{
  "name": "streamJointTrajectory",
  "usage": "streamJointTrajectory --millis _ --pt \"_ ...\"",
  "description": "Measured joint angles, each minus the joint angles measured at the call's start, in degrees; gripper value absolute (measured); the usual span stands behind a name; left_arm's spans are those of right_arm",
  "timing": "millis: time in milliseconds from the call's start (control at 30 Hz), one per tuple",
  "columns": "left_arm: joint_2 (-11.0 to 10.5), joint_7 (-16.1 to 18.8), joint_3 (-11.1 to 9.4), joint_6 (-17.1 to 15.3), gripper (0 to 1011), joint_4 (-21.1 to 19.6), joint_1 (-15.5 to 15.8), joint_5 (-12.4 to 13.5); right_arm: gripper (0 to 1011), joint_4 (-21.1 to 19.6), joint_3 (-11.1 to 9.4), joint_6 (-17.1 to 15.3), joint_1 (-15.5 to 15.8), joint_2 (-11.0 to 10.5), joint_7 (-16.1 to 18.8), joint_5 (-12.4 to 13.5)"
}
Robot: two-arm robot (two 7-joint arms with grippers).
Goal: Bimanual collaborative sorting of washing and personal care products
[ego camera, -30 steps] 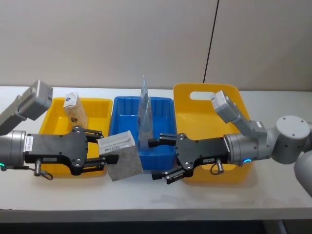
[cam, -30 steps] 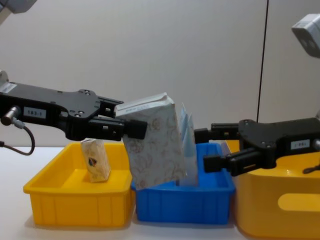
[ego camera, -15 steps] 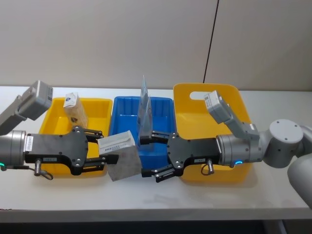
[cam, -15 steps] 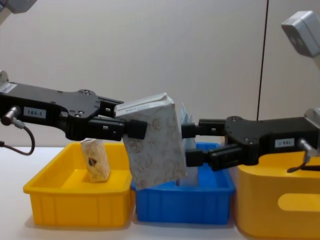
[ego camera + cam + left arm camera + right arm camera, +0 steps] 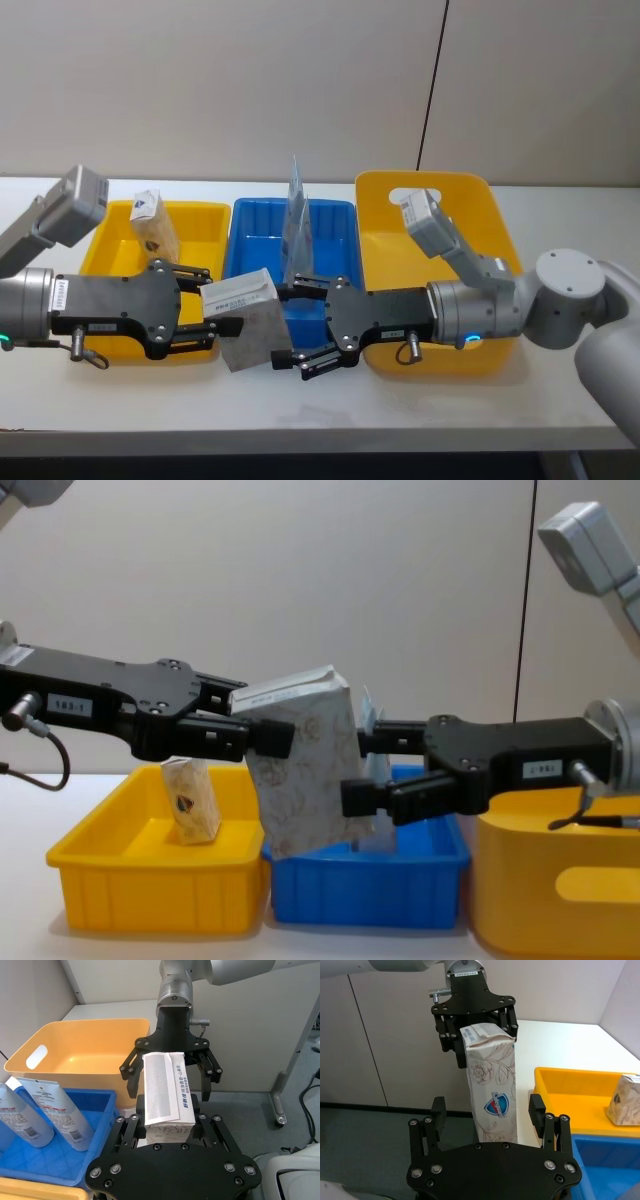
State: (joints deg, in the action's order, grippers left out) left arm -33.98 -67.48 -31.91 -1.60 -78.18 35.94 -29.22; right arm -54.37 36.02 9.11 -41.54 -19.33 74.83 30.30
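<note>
Left pincer [image 5: 215, 310] is gripping the cream pack [image 5: 250, 322]; right pincer [image 5: 285, 327], open, is straddling it mid-handover. Pouches [image 5: 297, 225] and beige pack [image 5: 153, 226] are sitting binned.

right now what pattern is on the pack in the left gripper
The pack is cream with faint floral swirls, clearest in the right wrist view.

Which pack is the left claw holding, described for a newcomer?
At the front left corner of the blue bin, the left claw is shut on a large cream block pack, the open right claw around its far end. Unlike the pointed pouches in that bin and the small beige pack in the left yellow bin, it is airborne, boxy, faintly patterned.
</note>
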Motion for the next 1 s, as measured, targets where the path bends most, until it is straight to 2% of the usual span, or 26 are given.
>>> streamJointTrajectory --millis 600,900,1000 --pt "0.0 0.0 0.0 0.0 425 0.0 0.0 0.0 991 2.21 1.95 -0.17 -1.64 2.13 -0.33 -0.07" --pt "0.0 0.0 0.0 0.0 424 0.0 0.0 0.0 777 2.88 2.46 0.69 -2.14 2.44 -0.79 -0.34" --pt "0.0 0.0 0.0 0.0 424 0.0 0.0 0.0 656 3.08 2.63 0.96 -2.27 2.5 -0.92 -0.4"
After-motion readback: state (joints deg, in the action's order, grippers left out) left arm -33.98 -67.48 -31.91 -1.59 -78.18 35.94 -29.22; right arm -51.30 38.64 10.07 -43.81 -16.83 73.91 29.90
